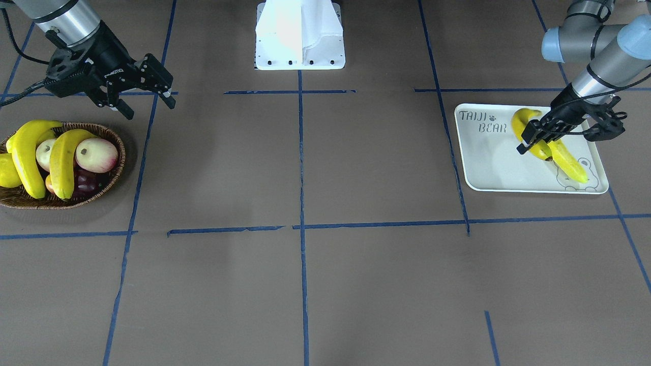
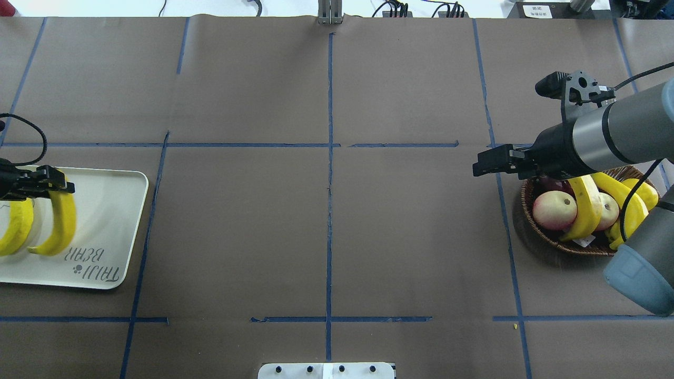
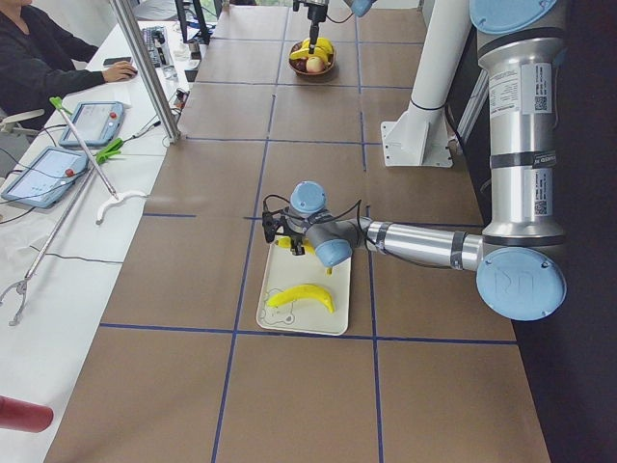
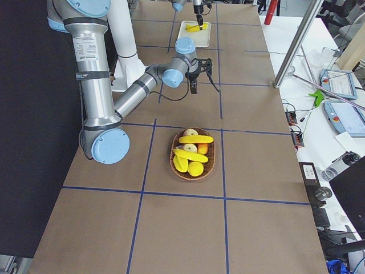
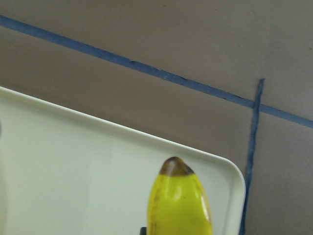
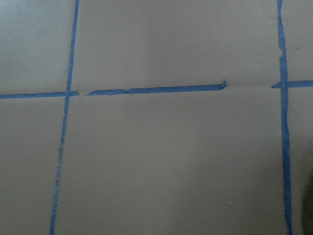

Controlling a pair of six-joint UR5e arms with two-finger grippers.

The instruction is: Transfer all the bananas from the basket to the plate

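Note:
The white plate (image 1: 488,162) lies on the robot's left side and also shows in the overhead view (image 2: 116,210). My left gripper (image 1: 534,140) is low over it, letting go of a deep-yellow banana (image 1: 524,122) whose tip fills the left wrist view (image 5: 178,200). A paler banana (image 1: 569,162) lies on the plate beside it. The wicker basket (image 1: 109,185) on the robot's right holds three bananas (image 1: 25,152) (image 1: 63,162). My right gripper (image 1: 147,104) is open and empty, hovering just beyond the basket's rim toward the table's middle.
The basket also holds a pink-white peach-like fruit (image 1: 96,155), a round yellow fruit (image 1: 6,172) and a dark purple fruit (image 1: 87,184). The robot's white base (image 1: 300,35) stands at mid table edge. Blue tape lines cross the brown table.

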